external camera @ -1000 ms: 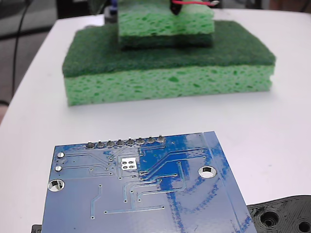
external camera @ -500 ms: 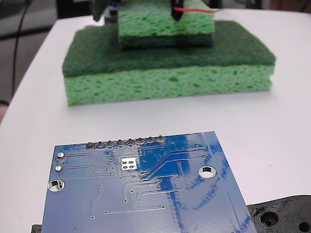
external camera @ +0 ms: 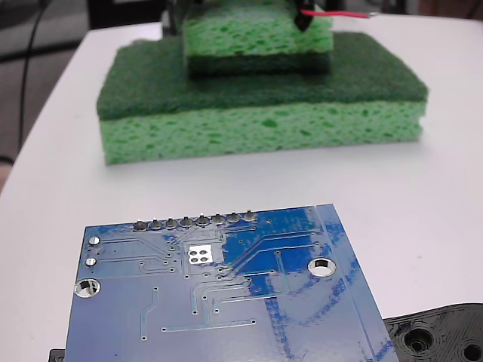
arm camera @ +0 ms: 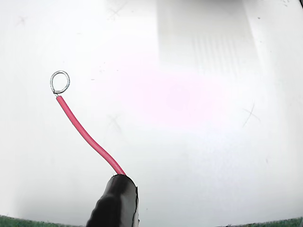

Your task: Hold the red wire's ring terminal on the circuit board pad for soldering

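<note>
The blue circuit board [external camera: 219, 302] lies at the front of the white table, and its small square silver pad [external camera: 200, 254] sits just below a row of solder pins. Far behind it, at the top edge of the fixed view, my gripper [external camera: 303, 19] is shut on the red wire [external camera: 339, 13], which sticks out to the right above the small sponge. In the wrist view the dark fingertips [arm camera: 116, 201] pinch the red wire [arm camera: 87, 137]. From there it curves up and left to the silver ring terminal [arm camera: 59, 82], which hangs free over the white surface. The wire is far from the pad.
A large green sponge [external camera: 260, 113] with a smaller one [external camera: 256, 41] stacked on it stands between the gripper and the board. A black plastic part with holes [external camera: 438, 335] lies at the board's right front corner. A dark cable [external camera: 30, 53] hangs at far left.
The gripper has moved right along the top of the small sponge, carrying the red wire. The board and the sponges have stayed put.
</note>
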